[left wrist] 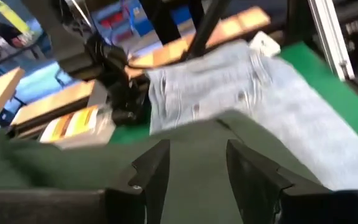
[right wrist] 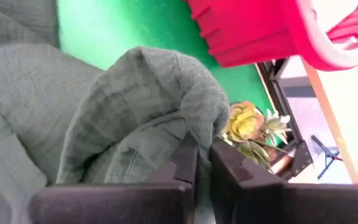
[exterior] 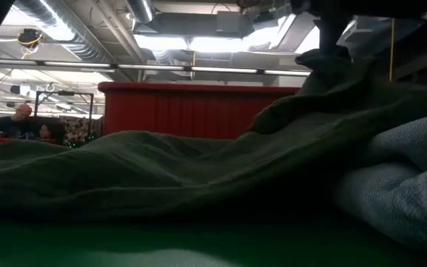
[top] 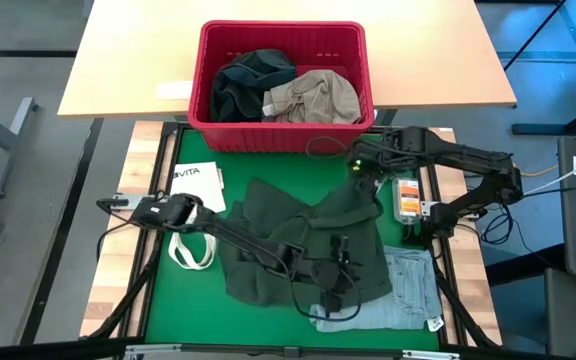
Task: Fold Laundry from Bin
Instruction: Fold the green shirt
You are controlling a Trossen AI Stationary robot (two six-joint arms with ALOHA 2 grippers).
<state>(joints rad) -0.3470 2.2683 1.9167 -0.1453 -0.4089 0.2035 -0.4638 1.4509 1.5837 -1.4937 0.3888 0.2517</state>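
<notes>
Right pincer [right wrist: 204,152] is pinching a raised fold of the dark green garment [top: 298,235]. Left pincer [left wrist: 194,171] hangs open over it, beside the jeans [top: 413,290].

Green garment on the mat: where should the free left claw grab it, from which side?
Judgement: its near hem, coming from above. The green garment lies flat there, the edge free on the green mat, while the right claw pinches the far corner.
</notes>
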